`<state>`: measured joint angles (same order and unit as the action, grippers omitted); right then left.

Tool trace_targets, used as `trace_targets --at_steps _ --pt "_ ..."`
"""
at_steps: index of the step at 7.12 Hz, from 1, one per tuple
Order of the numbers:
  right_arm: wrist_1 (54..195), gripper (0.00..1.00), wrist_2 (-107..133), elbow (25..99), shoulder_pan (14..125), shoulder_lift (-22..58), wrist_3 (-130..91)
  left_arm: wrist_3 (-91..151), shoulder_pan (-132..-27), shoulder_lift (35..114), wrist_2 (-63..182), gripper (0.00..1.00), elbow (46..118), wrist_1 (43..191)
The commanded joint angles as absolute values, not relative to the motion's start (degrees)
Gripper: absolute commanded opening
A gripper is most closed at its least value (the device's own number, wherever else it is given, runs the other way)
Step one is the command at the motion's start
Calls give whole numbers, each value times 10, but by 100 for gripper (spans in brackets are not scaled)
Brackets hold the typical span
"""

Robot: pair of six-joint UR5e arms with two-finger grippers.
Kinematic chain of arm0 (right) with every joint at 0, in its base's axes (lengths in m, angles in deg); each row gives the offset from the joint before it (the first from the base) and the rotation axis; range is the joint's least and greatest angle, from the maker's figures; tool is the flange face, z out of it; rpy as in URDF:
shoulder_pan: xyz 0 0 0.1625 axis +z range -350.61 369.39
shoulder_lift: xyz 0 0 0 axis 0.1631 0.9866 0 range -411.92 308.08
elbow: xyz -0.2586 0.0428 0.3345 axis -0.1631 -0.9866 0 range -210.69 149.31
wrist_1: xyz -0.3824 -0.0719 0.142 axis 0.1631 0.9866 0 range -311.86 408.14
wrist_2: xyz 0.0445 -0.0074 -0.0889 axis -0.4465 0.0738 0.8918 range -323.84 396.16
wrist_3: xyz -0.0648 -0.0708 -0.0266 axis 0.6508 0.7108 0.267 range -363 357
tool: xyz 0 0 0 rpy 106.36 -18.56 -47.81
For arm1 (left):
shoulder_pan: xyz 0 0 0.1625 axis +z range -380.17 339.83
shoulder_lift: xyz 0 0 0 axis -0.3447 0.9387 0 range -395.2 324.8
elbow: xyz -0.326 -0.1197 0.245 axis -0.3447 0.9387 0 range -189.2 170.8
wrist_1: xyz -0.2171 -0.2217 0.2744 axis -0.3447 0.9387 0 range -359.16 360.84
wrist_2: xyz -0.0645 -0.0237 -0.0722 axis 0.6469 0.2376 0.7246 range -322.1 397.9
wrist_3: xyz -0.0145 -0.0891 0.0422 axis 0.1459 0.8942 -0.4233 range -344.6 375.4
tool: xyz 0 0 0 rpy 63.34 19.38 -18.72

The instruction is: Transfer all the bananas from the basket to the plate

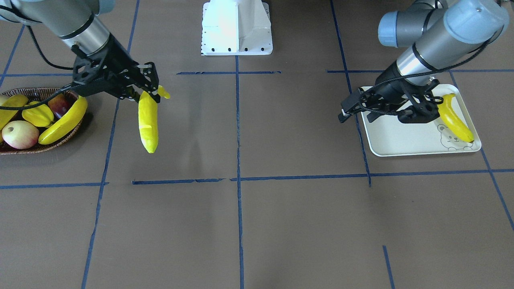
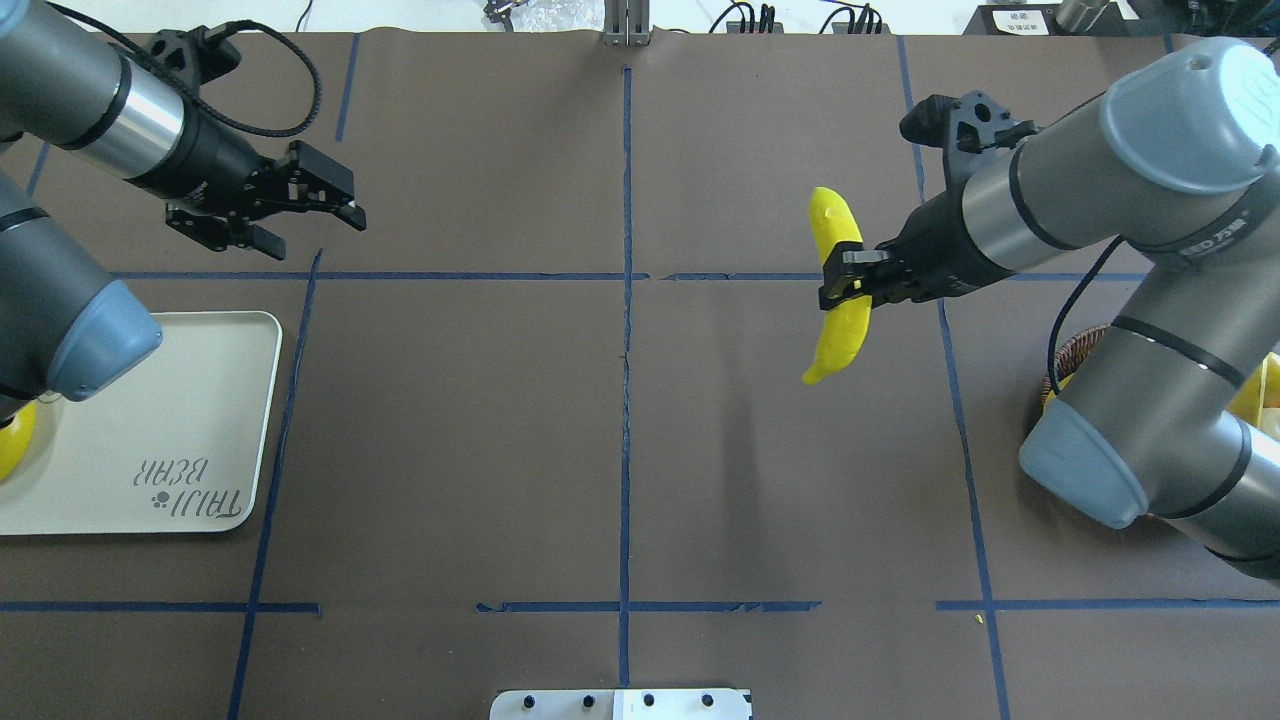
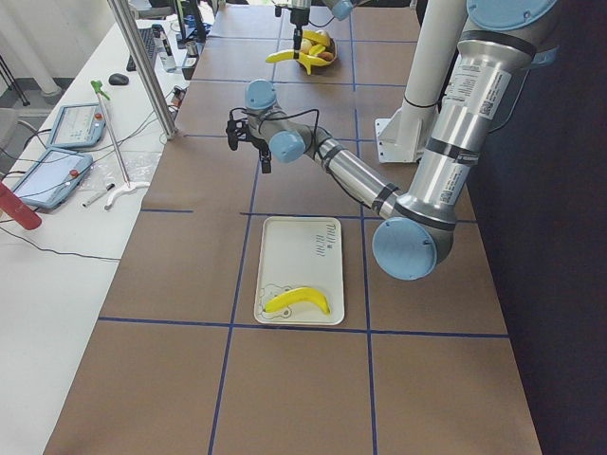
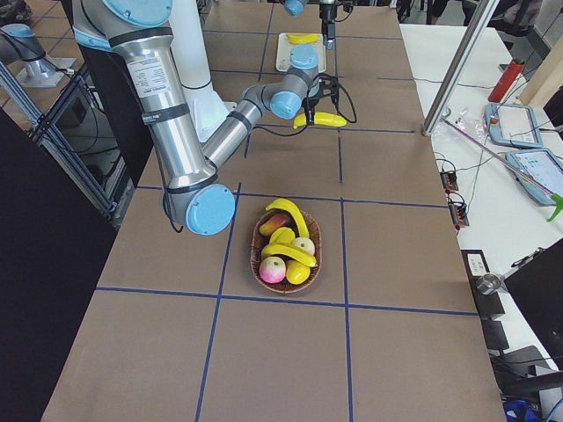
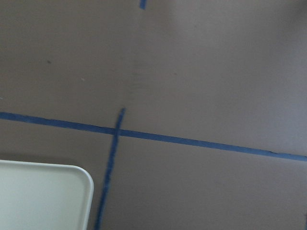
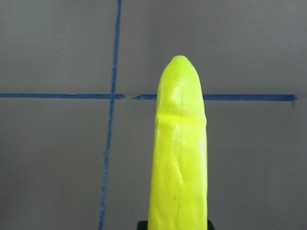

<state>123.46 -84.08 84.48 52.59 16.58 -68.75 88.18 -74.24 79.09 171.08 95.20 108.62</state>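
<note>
The right tool [image 2: 838,280] is clamped on a banana [image 2: 838,345] held clear above the table [image 2: 500,450], its long axis crosswise to the fingers. The plate [image 2: 150,400] lies well apart, off to the robot's left. The left tool [image 2: 345,205], open and empty, hangs nearer it.

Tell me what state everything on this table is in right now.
Right gripper: shut on the held banana, lifted clear of the table.
Left gripper: open, empty, in the air.
Tray: holds one lying banana.
Basket: holds two bananas, two apples, a starfruit.
</note>
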Motion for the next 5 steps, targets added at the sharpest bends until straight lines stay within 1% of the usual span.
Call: trace_targets --at_steps 1,2,3,4,5 --pt "1088 8 -755 810 447 141 -778 985 -713 833 1708 100 950 1148" --pt "1029 8 -713 781 411 126 -810 1021 -706 842 1707 100 945 1181" --pt "998 8 -672 766 383 116 -819 1064 -698 870 1705 100 927 1187" --pt "996 8 -656 762 368 102 -822 1105 -689 904 1700 100 900 1189" --pt "996 9 -655 757 363 89 -828 1130 -668 909 1667 100 897 1204"
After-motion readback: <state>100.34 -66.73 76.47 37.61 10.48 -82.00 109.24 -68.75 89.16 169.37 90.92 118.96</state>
